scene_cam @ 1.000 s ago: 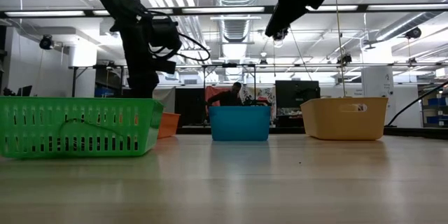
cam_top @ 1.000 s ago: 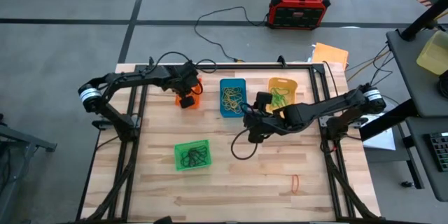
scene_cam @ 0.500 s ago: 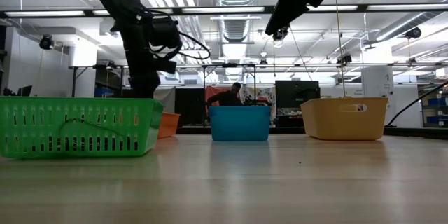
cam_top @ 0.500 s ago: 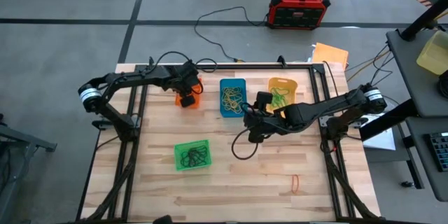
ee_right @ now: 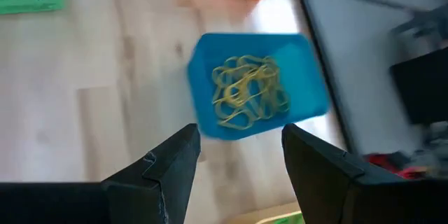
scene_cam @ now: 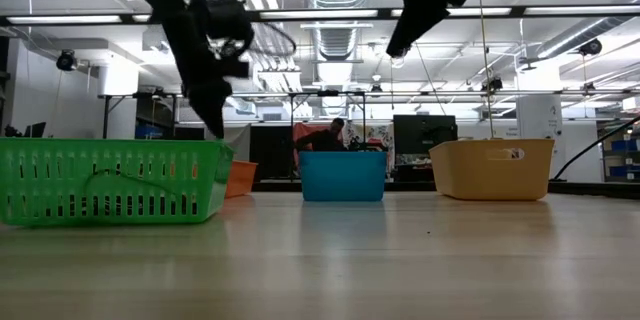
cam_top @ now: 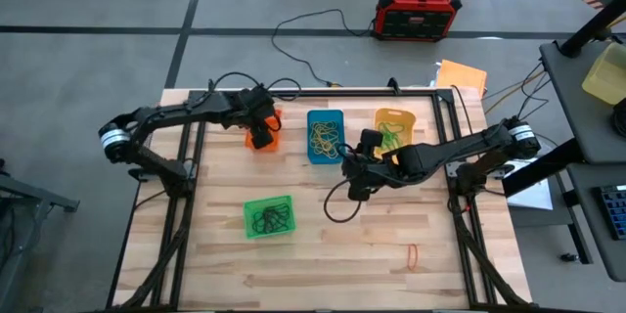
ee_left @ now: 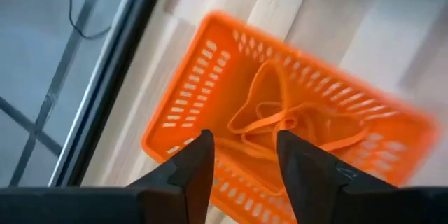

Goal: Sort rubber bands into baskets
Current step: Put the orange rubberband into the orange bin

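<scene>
1. Nearest me, a single red rubber band point(cam_top: 412, 253) lies on the bare wooden table point(cam_top: 323, 254), well apart from every basket.
2. Next comes the green basket point(cam_top: 267, 216), which holds a tangle of dark bands point(cam_top: 271, 218).
3. Over mid-table I see my right gripper point(cam_top: 349, 164) hanging in the air, nothing between its fingers point(ee_right: 171, 168), which stand spread apart. Its wrist camera looks onto the blue basket point(ee_right: 255, 85).
4. That blue basket, in the far row, holds a heap of yellow bands point(ee_right: 250, 91).
5. Beside it, toward the right, the yellow-orange basket point(cam_top: 395, 127) has green bands point(cam_top: 391, 135) in it.
6. At the left of that far row sits the orange basket point(ee_left: 280, 105), with orange bands point(ee_left: 280, 115) lying loose on its floor.
7. My left gripper point(ee_left: 241, 157) hangs just above that orange basket, fingers parted and empty.
8. Beyond the table, a red-and-black box point(cam_top: 419, 10) stands on the floor.
</scene>
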Robot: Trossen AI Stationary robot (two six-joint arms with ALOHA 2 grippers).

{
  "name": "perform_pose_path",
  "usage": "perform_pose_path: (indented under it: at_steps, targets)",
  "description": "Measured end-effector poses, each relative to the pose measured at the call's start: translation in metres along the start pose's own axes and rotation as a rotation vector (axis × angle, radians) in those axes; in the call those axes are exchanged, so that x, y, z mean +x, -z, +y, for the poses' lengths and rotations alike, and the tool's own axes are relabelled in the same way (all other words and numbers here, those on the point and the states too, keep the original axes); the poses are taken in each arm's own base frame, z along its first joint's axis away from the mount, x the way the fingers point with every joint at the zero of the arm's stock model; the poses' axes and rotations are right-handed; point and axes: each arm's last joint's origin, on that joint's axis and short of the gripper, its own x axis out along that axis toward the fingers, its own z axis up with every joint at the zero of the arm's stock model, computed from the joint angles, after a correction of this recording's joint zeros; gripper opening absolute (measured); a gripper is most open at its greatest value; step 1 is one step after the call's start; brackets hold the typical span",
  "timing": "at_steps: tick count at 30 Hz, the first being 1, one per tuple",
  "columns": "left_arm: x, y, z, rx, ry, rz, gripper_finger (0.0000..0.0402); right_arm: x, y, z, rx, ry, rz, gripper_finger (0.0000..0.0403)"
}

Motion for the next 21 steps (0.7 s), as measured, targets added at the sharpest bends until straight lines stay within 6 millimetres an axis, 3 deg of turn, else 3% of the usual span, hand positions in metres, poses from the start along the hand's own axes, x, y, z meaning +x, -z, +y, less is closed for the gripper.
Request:
perform_pose_path:
  at_steps: [5,13,21]
  targets:
    - [-0.038,-0.001,-0.015,-0.047,0.024,-0.137,0.0142,-0.001,0.005,0.004,0.060,-0.135,0.061,0.0199]
    - [-0.096,0.001,-0.063,0.024,0.114,-0.409,0.0142,-0.009,0.022,0.016,0.277,-0.435,0.331,0.0199]
    - [-0.133,0.015,-0.106,0.083,0.081,-0.560,0.0142,-0.039,0.045,0.052,0.435,-0.428,0.536,0.0199]
